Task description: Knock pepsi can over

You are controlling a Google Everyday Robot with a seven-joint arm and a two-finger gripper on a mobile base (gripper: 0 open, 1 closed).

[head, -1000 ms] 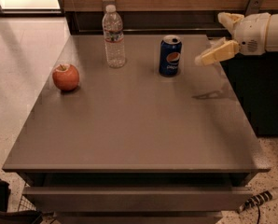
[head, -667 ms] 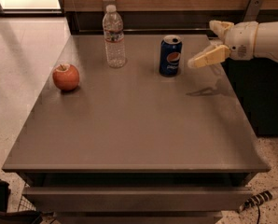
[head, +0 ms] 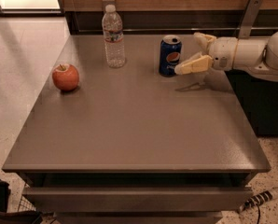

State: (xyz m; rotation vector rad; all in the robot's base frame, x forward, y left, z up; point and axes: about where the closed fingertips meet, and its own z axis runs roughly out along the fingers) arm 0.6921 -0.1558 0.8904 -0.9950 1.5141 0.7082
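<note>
The pepsi can (head: 170, 55) stands upright on the grey table (head: 129, 125), toward the back right. It is dark blue with a silver top and a round logo. My gripper (head: 187, 52) reaches in from the right on a white arm, just right of the can. It is open: one cream finger (head: 193, 65) points at the can's lower side with its tip at or nearly at the can, the other finger (head: 203, 39) points up and back behind it. The gripper holds nothing.
A clear plastic water bottle (head: 113, 36) stands left of the can at the table's back. A red apple (head: 66, 77) sits near the left edge. A wall with a metal bracket (head: 249, 15) runs behind. A dark cabinet is to the right.
My gripper has moved left toward the can, from well clear of it to right beside it. The can, bottle and apple have not moved.
</note>
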